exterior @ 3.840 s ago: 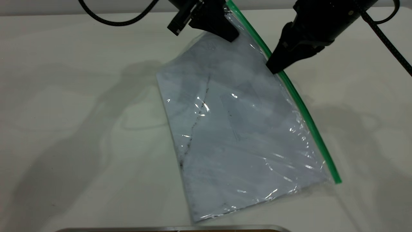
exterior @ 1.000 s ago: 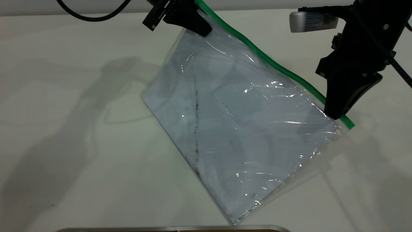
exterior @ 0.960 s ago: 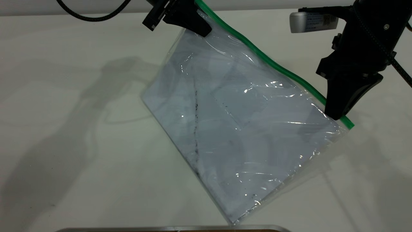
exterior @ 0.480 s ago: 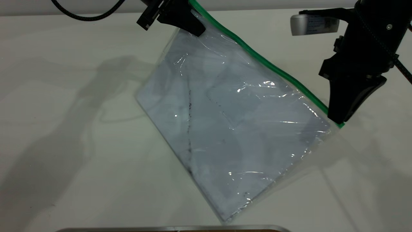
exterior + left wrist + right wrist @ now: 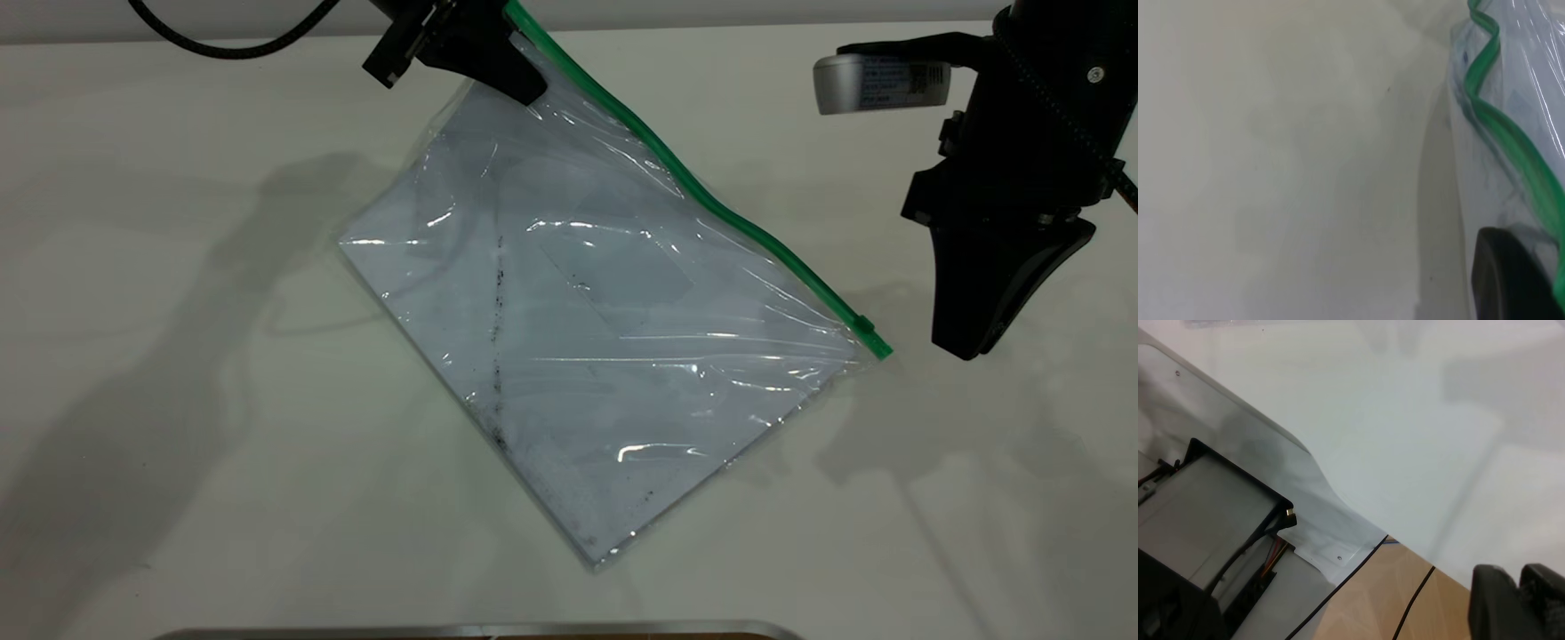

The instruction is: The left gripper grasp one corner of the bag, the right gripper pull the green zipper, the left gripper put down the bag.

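Hanging from the left gripper (image 5: 498, 76), which is clamped on 1 corner (image 5: 524, 44), the bag (image 5: 587, 338) slopes along the zipper (image 5: 702, 196) toward 4 o'clock onto the table (image 5: 178, 356). The right gripper (image 5: 969, 342), jaws together and empty, is seen apart at 3 o'clock of the slider (image 5: 867, 336).

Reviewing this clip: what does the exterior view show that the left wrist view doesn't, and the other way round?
Only the exterior view shows the whole bag, the slider tab at the far end of the green zipper, and the right gripper beside that end, clear of it. Only the left wrist view shows the zipper's waves up close. Both show the left gripper clamped on the bag, and the white table.
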Controlling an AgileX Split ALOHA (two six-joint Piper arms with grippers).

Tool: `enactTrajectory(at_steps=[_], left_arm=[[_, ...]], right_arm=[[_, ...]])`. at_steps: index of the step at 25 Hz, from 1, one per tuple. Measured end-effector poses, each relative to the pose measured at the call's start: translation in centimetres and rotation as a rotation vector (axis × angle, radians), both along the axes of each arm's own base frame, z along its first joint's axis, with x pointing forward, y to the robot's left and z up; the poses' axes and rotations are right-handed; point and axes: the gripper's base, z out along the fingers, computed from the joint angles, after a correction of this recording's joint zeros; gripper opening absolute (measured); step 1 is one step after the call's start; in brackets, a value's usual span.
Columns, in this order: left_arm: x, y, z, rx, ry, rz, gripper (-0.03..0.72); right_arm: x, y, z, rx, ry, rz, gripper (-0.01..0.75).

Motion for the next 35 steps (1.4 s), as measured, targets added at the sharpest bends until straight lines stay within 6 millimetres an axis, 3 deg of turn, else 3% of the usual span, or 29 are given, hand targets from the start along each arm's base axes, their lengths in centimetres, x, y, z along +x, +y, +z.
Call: enactTrajectory(at_steps=[4,7,16,20,23,27,30,35], left_arm=[[0.0,-0.1,0.0,0.0,0.012,0.011,0.063],[0.0,-0.2,0.0,0.007,0.049,0.055,0.119],[0.9,-1.7,0.2,0.039,0.071,0.275,0.585],[1.4,-1.6,3.0,0.08,0.059,0.404,0.66],[1.2,-1.0,7.7,0.109,0.062,0.512,0.661],[-0.1,0.4,15.1,0.158,0.001,0.647,0.657],[-1.6,1.7,20.5,0.177,-0.059,0.761,0.651],[-5.3,3.9,28.0,0.186,-0.108,0.938,0.63]], right_arm=[[0.3,0.0,-0.1,-0.002,-0.031,-0.02,0.128],[0.6,0.0,-0.1,-0.003,-0.058,-0.034,0.18],[1.8,0.1,-0.2,-0.002,-0.184,-0.056,0.421],[3.8,0.4,1.1,0.008,-0.293,-0.049,0.445],[5.6,0.9,4.2,0.04,-0.408,-0.052,0.445],[6.7,1.1,11.6,0.091,-0.617,-0.049,0.447],[5.5,0.8,17.7,0.13,-0.771,-0.048,0.449],[1.0,-0.4,26.2,0.189,-0.961,-0.045,0.449]])
